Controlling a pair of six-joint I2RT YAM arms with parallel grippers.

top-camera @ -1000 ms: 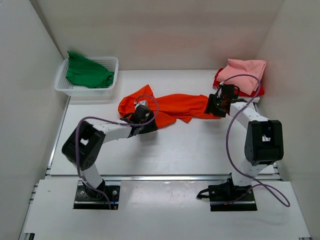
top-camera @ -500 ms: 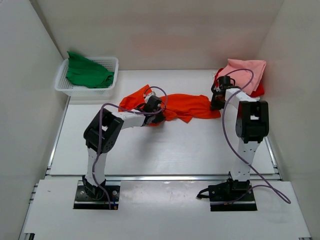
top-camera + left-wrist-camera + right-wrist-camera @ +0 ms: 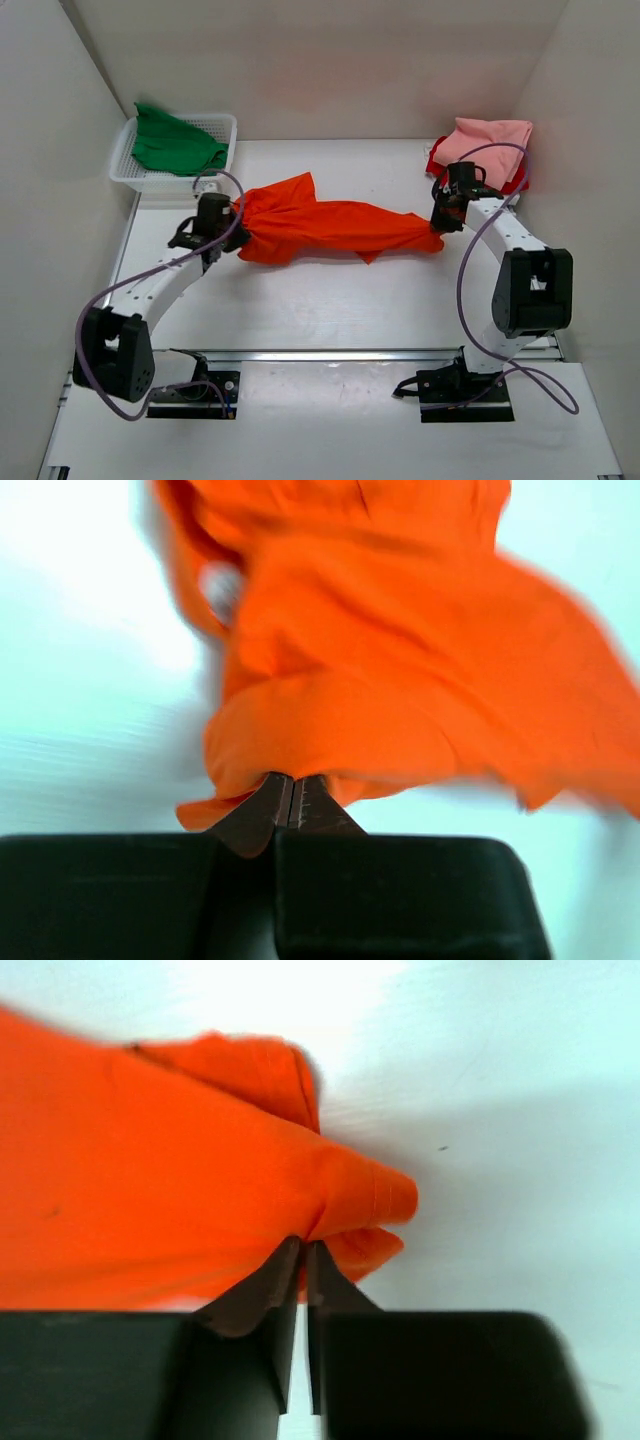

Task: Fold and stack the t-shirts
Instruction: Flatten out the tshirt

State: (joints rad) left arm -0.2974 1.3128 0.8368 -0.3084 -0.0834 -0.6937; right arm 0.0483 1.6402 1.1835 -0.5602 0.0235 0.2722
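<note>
The bright orange t-shirt point(image 3: 330, 228) is pulled out lengthwise across the middle of the table. My left gripper point(image 3: 236, 214) is shut on its left end, and orange cloth point(image 3: 400, 680) bunches just past the closed tips point(image 3: 290, 780). My right gripper point(image 3: 437, 222) is shut on the shirt's right end, where a folded corner point(image 3: 350, 1200) sticks out beyond the tips point(image 3: 303, 1245). A green t-shirt point(image 3: 175, 145) lies in the basket. A pale pink t-shirt point(image 3: 490, 140) lies folded on a red one point(image 3: 438, 160) at the back right.
The white mesh basket point(image 3: 128, 165) stands at the back left by the side wall. White walls close in the table on the left, back and right. The right arm's purple cable point(image 3: 470, 270) loops over the table's right side.
Both grippers have shut on the orange t-shirt. The left gripper has pulled its end to the left, stretching the crumpled shirt into a long band; the right end has stayed near the pink stack.
</note>
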